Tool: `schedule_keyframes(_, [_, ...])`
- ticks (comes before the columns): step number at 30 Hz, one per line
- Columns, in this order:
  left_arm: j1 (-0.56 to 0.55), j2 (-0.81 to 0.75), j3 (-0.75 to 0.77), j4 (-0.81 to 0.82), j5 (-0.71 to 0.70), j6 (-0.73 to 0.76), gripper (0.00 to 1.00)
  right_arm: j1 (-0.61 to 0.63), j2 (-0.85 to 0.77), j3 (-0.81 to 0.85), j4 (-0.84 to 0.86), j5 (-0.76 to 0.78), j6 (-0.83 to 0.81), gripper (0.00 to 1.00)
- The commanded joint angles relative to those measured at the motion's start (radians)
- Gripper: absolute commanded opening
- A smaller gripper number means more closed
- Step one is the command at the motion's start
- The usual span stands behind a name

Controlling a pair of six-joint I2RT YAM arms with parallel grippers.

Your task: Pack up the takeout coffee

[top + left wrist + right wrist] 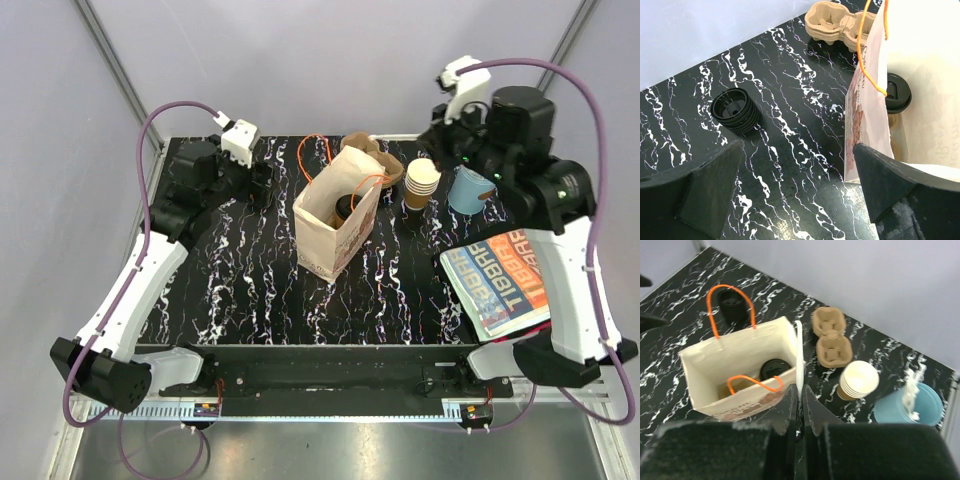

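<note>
The takeout coffee point(343, 208), a tan cup under a black lid point(775, 369), stands inside the open paper bag point(325, 250) with orange handles at the table's middle. In the left wrist view the lid point(897, 92) shows past the bag's wall point(867, 125). My left gripper point(800, 167) hangs open and empty over bare table just left of the bag. My right gripper point(800, 390) moves high to the right of the bag, shut on a thin white strip point(798, 355) that sticks out ahead of it.
A stack of black lids point(735, 110) lies left of the bag. Behind it sit cardboard cup carriers point(375, 155). To the right are nested tan cups point(422, 180), a light blue cup point(470, 190) and an orange-striped booklet point(500, 280).
</note>
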Motion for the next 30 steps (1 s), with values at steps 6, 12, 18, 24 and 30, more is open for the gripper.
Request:
schedule_keyframes(6, [0.044,-0.004,-0.025,0.074,0.017,-0.012,0.99,0.292,0.104,0.058,-0.013,0.187,-0.090,0.08])
schedule_keyframes(12, [0.077,-0.007,-0.025,0.074,0.032,-0.023,0.99,0.394,0.128,-0.002,-0.014,0.250,-0.105,0.07])
schedule_keyframes(18, [0.082,-0.009,-0.017,0.074,0.051,-0.033,0.99,0.438,0.153,-0.096,0.030,0.297,-0.134,0.07])
schedule_keyframes(24, [0.083,-0.006,-0.022,0.079,0.055,-0.036,0.99,0.478,0.173,-0.215,0.171,0.314,-0.182,0.07])
schedule_keyframes(30, [0.084,-0.009,-0.025,0.078,0.065,-0.041,0.99,0.510,0.197,-0.292,0.291,0.380,-0.251,0.08])
